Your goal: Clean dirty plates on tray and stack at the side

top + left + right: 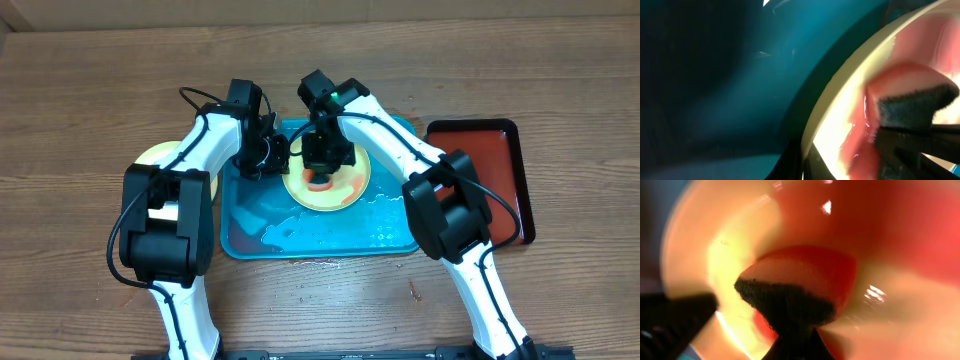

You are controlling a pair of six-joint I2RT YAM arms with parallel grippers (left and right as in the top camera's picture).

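Overhead, far left: side plate [150,156] on the table [80,100], partly under the left arm. The left arm reaches up-frame and bends inward. Left gripper [268,158] sits low at the left rim of the plate [350,188]; its fingers are shut. The plate lies upper centre in the tray [300,238], red smears at its middle. The right arm arcs in from the right, wrist pointing down. Right gripper [322,160] pinches a sponge [800,272], pressed on the plate's centre. Red tray [490,165] at far right.
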